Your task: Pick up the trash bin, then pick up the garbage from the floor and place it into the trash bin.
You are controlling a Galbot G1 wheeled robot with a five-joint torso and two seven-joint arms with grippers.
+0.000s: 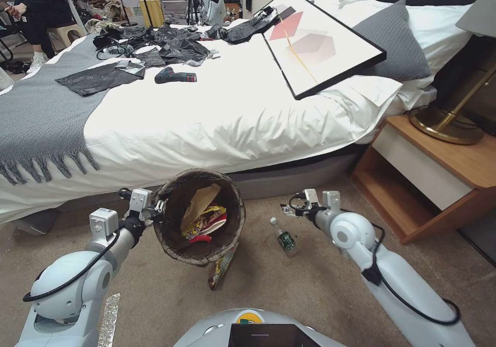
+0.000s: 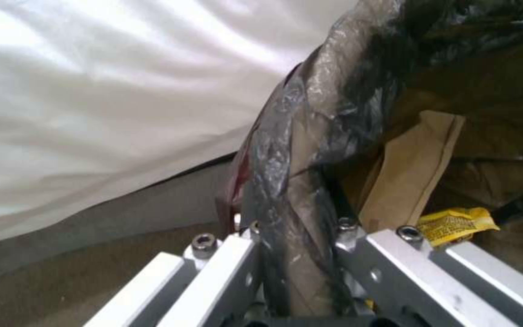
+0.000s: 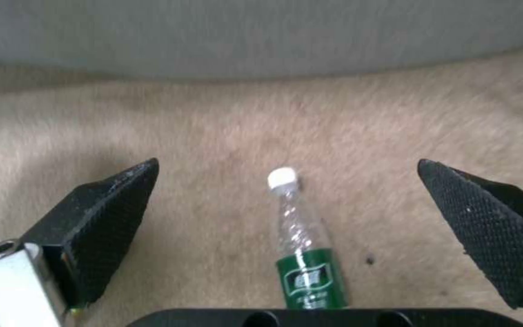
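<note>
bin: the small round pail lined with a dark brown-black plastic bag (image 1: pixel 199 217) is hanging clear of the tan short-pile carpet (image 1: pixel 310 285) beside the bed, tipped so its mouth is facing up and back toward the robot.
left gripper: the left gripper (image 1: pixel 155 208) is pinching the bagged rim on the bin's left side; in the left wrist view the rim is passing between the two metal fingers (image 2: pixel 225 268), jaws closed onto it.
already inside: a flat brown paper bag (image 1: pixel 199 205) and yellow-and-red snack packets (image 1: pixel 206 223) are lying in the bin.
under the bin: another red-and-yellow wrapper (image 1: pixel 219 269) is lying on the carpet, half tucked beneath the bin.
target: the small clear plastic bottle with a green label and white cap (image 3: pixel 303 247) is lying on its side on the carpet, between bin and right arm.
right gripper: the right gripper (image 1: pixel 292 210) is hovering just above, jaws spread wide, holding nothing.
key relation: the bottle is lying below and between the black textured pads (image 3: pixel 101 227), long axis running crosswise to the closing line, cap pointing toward the bed; the right arm is plainly the nearer one.
judgement: a straight drop looks enough.
</note>
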